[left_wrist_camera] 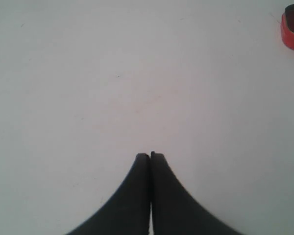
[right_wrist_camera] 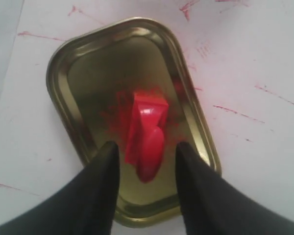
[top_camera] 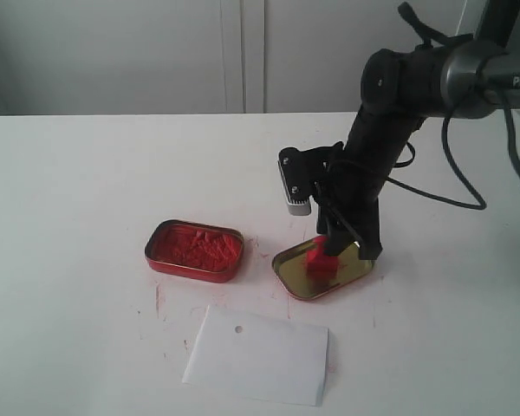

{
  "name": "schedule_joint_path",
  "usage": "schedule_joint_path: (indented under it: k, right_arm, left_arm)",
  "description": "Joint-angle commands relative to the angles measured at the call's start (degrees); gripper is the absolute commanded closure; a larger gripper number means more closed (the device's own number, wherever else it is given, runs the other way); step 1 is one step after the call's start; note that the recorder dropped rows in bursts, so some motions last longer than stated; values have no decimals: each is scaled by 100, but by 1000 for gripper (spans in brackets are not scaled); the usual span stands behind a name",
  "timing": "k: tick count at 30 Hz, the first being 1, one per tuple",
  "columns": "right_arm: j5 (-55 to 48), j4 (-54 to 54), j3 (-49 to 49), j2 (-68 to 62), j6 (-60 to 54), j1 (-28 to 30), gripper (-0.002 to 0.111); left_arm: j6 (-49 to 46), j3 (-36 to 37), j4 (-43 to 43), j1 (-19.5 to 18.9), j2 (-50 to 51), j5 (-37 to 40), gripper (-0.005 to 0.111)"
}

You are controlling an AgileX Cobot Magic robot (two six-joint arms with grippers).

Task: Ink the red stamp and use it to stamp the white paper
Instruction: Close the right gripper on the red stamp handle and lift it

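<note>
One red stamp (right_wrist_camera: 146,137), knobbed handle, square base (in gold lid (right_wrist_camera: 98,68))

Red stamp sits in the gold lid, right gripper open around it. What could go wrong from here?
1. The right gripper straddles the red stamp without touching it; a skewed close may tip it instead of gripping it.
2. The gold lid lies loose on the table, so a push may slide it.
3. The table shows red smears near the white paper; a dragged stamp could mark it off-target.
</note>
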State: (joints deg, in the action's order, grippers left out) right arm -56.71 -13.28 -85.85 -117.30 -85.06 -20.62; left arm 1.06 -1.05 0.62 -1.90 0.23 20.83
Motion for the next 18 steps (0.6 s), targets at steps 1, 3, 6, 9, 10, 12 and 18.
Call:
schedule_joint_path:
  k: [1, 3, 6, 9, 10, 12, 18]
  right_arm:
    - [153, -234, 122, -110, -14, 2, 71]
    - [147, -255, 136, -191, -14, 2, 71]
    - [147, -268, 136, -216, 24, 2, 73]
    - [133, -268, 136, -216, 50, 2, 81]
    - [114, -268, 136, -216, 69, 2, 84]
    - [106, -268, 136, -216, 229, 2, 94]
    - [106, -268, 136, -159, 311, 2, 108]
  left_arm:
    - [17, 43, -17, 55, -23, 0, 107]
    - [17, 43, -17, 55, -23, 0, 107]
    - [17, 43, -17, 55, -23, 0, 107]
    - [17, 43, -17, 55, -23, 0, 107]
    - [17, 43, -17, 55, -23, 0, 107]
    - [17, 43, -17, 55, -23, 0, 107]
    - [17, 43, -17, 55, -23, 0, 107]
